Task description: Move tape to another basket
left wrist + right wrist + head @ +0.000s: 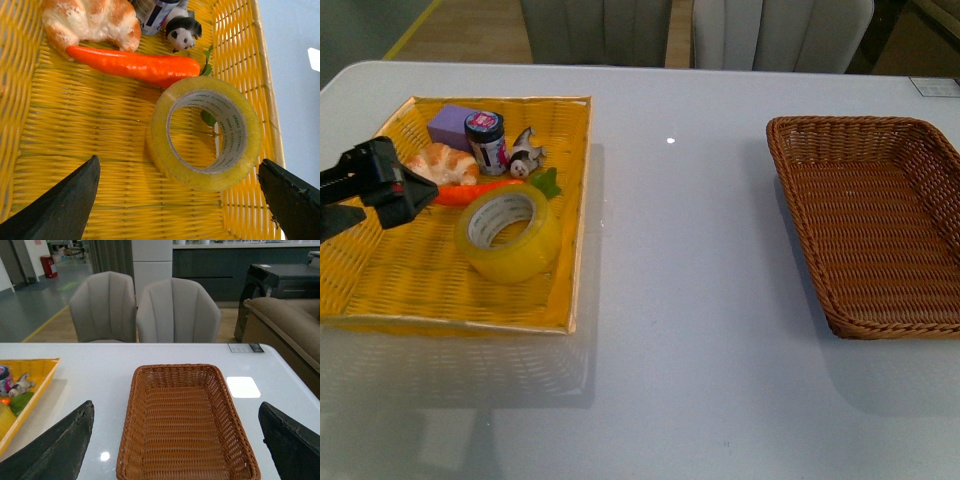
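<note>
The roll of packing tape (509, 233) is lying in the yellow woven tray (582, 180) by the left edge of the tabletop (680, 300). It is tipped so that its printed core is facing upward, and the toy carrot (135, 65) is lying just behind it. The jaws of the left arm (365, 182) are hanging over the tray, spread wide and gripping nothing. In the wrist view the roll is sitting nearer the jaw on the tray-rim side. To do the pick-up well, the arm is probably needing to centre on the roll first, so that neither jaw is landing on the rim or nudging the carrot. It should then close across the ring's outer wall and lift straight up until the roll is clearing the tray side. The jaws of the right arm (175, 410) are also standing apart and empty, facing the dark brown wicker basket (800, 220) by the right edge.
</note>
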